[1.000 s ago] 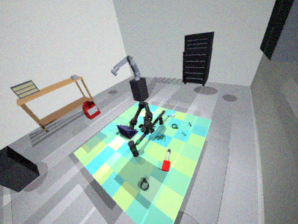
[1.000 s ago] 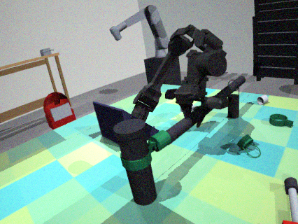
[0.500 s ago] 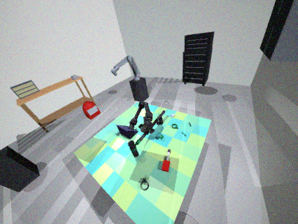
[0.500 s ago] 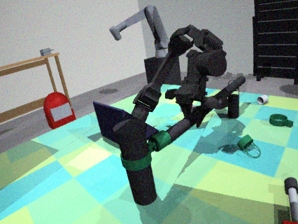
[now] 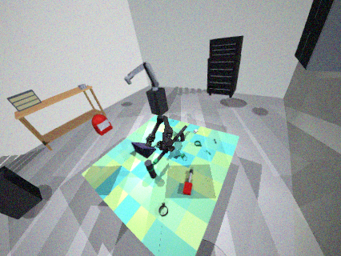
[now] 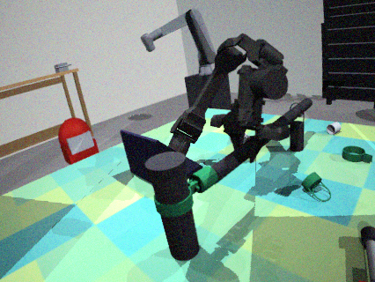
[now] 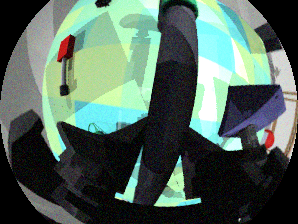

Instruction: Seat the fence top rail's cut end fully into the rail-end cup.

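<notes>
While my gripper (image 6: 245, 147) is clenching the top rail (image 6: 268, 128), I am watching its end.
It is sitting in the green rail-end cup (image 6: 203, 178) beside the big post (image 6: 173, 203).

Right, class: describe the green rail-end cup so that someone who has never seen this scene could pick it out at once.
Find the checkered mat and the thick dark post standing on it nearest the exterior camera. A green band rings that post below its cap. The cup is the short green sleeve beside the band, with the dark rail running into it; the other green fittings lie loose on the mat.
</notes>
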Controlling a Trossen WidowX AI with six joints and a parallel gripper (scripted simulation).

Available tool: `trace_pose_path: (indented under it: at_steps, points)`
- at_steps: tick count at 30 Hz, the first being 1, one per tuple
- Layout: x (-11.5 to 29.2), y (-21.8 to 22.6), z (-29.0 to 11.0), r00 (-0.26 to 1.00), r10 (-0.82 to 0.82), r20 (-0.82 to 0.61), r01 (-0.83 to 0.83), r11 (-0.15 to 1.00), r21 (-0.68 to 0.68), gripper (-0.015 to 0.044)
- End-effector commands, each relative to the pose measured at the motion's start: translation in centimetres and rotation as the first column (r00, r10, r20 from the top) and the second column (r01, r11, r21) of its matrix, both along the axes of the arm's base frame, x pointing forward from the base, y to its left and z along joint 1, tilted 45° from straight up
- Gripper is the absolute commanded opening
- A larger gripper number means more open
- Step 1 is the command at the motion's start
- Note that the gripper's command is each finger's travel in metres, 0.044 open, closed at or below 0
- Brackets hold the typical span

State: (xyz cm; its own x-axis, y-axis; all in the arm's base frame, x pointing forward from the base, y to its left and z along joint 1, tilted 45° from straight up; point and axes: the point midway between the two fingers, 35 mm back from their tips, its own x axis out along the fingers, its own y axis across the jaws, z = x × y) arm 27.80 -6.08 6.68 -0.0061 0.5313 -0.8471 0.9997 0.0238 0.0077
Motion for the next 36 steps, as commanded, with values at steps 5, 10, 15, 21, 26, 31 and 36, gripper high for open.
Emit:
trace_pose_path:
  at_steps: [5,10,15,21,26,31,36]
  points:
    - [0.1,-0.9,0.1,1.000,-0.006,0.010,0.006,1.000,-0.015,0.0000]
    - [0.2,-1.0,0.1,1.000,-0.006,0.010,0.006,1.000,-0.015,0.0000]
    - [0.2,-1.1,0.1,1.000,-0.006,0.010,0.006,1.000,-0.015,0.0000]
    - [0.2,-1.2,0.1,1.000,-0.006,0.010,0.006,1.000,-0.015,0.0000]
    - [0.0,-0.1,0.0,1.000,0.006,-0.005,-0.006,1.000,0.011,0.0000]
    - [0.0,-0.1,0.0,1.000,0.006,-0.005,-0.006,1.000,0.011,0.0000]
    - [0.0,-0.2,-0.1,1.000,0.006,-0.005,-0.006,1.000,0.011,0.0000]
